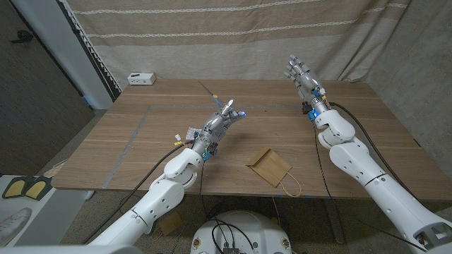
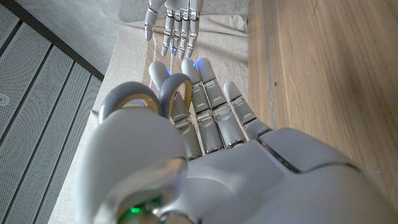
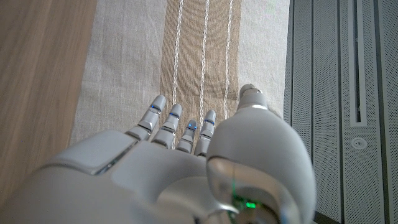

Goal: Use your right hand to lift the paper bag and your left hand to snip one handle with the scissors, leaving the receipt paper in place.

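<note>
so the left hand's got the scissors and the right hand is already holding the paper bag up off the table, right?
Not quite. The left hand does hold the scissors, but the right hand is raised and holds nothing. The head view shows the paper bag lying flat on the table near the front edge, apart from both hands.

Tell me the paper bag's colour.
Brown, with lighter tan handles; the paper bag shows best in the head view.

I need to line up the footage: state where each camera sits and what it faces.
Head view: above, looking down at the table, paper bag, both arms.
Left wrist view: behind the left hand holding scissors, facing the curtain; right hand beyond.
Right wrist view: behind the right hand, facing the curtain.
Shared: both wrist views show curtain and table.
</note>
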Robot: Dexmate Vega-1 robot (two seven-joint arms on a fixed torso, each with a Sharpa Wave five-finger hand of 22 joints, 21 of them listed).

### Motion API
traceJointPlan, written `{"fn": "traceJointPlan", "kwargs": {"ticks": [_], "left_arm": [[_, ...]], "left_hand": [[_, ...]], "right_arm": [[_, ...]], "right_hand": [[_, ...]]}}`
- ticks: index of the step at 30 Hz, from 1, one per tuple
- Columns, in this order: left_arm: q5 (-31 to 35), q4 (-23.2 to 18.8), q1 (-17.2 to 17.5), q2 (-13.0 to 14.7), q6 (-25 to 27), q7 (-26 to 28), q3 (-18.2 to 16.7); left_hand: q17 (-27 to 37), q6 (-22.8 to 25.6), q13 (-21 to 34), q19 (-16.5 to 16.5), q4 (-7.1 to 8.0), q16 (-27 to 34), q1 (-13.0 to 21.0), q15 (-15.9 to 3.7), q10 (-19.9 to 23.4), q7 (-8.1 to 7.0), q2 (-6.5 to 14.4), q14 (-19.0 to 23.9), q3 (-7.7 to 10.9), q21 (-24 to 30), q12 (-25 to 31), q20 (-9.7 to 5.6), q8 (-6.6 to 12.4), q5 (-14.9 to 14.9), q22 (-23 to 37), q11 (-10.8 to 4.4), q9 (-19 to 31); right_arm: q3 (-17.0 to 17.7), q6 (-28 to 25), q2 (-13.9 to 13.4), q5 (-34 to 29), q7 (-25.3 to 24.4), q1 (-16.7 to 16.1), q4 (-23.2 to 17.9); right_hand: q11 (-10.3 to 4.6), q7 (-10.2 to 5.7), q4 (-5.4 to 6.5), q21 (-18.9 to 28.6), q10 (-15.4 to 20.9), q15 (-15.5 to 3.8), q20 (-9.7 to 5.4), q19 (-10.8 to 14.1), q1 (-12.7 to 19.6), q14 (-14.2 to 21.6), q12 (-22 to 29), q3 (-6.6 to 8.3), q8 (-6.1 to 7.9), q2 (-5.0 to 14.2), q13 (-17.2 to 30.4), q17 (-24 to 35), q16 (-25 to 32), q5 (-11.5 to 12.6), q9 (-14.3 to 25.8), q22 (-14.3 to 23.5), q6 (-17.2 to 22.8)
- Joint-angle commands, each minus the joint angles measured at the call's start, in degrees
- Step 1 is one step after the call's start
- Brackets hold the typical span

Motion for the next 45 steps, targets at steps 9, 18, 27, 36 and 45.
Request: {"fn": "traceJointPlan", "kwargs": {"ticks": [9, 18, 27, 36, 45], "left_arm": [[0.54, 2.49, -1.06, -3.01, -3.59, -1.50, 0.93], [-1.45, 6.27, -2.96, -4.10, -6.01, -8.59, 1.77], [-3.97, 8.36, -4.83, -4.51, -5.02, -13.39, 2.19], [-4.76, 10.46, -6.52, -5.00, -4.62, -16.94, 2.45], [-4.42, 11.86, -7.52, -5.46, -4.80, -18.47, 2.56]], "left_hand": [[4.54, -2.69, 6.49, 0.83, 0.54, -1.46, 3.59, -6.62, 9.77, -7.37, -0.90, -0.35, -5.33, -2.81, 7.04, -3.12, -6.98, 2.60, 0.36, -11.17, -10.57], [4.83, -9.87, 5.77, -0.41, 0.53, -5.55, 7.46, -6.53, 1.65, -7.72, 1.31, -6.09, -10.33, -5.32, 4.81, -2.42, -21.85, 4.38, 0.44, -11.33, -19.67], [2.28, -13.36, 0.58, -1.56, 1.10, -6.40, 9.08, -6.27, -16.37, -7.86, 2.96, -15.68, -15.34, -7.50, -5.38, -1.93, -31.34, 5.27, 0.43, -11.45, -19.15], [-0.07, -14.07, -4.92, -1.96, 1.30, -6.33, 6.62, -6.14, -24.04, -7.88, 2.70, -21.91, -16.28, -8.03, -13.83, -2.33, -33.21, 5.54, 0.44, -11.25, -18.81], [-4.06, -13.56, -10.58, -2.99, 0.63, -6.62, 5.38, -5.94, -34.76, -7.88, 3.16, -27.59, -15.47, -7.91, -17.46, -2.01, -33.80, 5.59, 0.46, -11.31, -18.74]], "right_arm": [[0.34, 0.49, -0.14, -0.35, -0.44, -0.59, -0.56], [0.58, 0.72, -0.41, -0.42, -0.34, -0.88, -0.76], [0.76, 0.46, -0.48, -0.21, -0.40, -0.73, -0.62], [0.63, 0.45, -0.31, -0.32, -0.24, -0.12, 0.06], [0.55, 0.38, -0.24, -0.37, -0.14, 0.26, 0.53]], "right_hand": [[-0.28, -0.16, -0.26, -0.52, -0.11, -3.77, 0.35, 0.35, -0.40, -0.27, 0.44, -0.23, 0.30, -0.01, 0.10, 0.11, 0.56, 0.31, 0.09, 0.16, 0.50], [-0.30, -0.12, -0.25, -0.64, -0.08, -3.76, 0.35, 0.38, -0.46, -0.39, 0.48, -0.24, 0.27, -0.03, 0.07, 0.05, 0.54, 0.30, 0.09, 0.16, 0.41], [-0.29, -0.20, -0.24, -0.74, -0.18, -3.74, 0.41, 0.37, -0.50, -0.42, 0.46, -0.24, 0.26, -0.02, 0.05, 0.01, 0.55, 0.30, 0.08, 0.17, 0.35], [-0.26, -0.14, -0.24, -0.83, -0.14, -3.70, 0.43, 0.39, -0.51, -0.45, 0.50, -0.23, 0.27, -0.02, 0.02, -0.04, 0.56, 0.30, 0.07, 0.17, 0.40], [-0.29, -0.15, -0.27, -0.95, -0.10, -3.75, 0.48, 0.36, -0.51, -0.45, 0.54, -0.22, 0.30, -0.02, 0.00, -0.09, 0.59, 0.30, 0.06, 0.17, 0.45]]}}
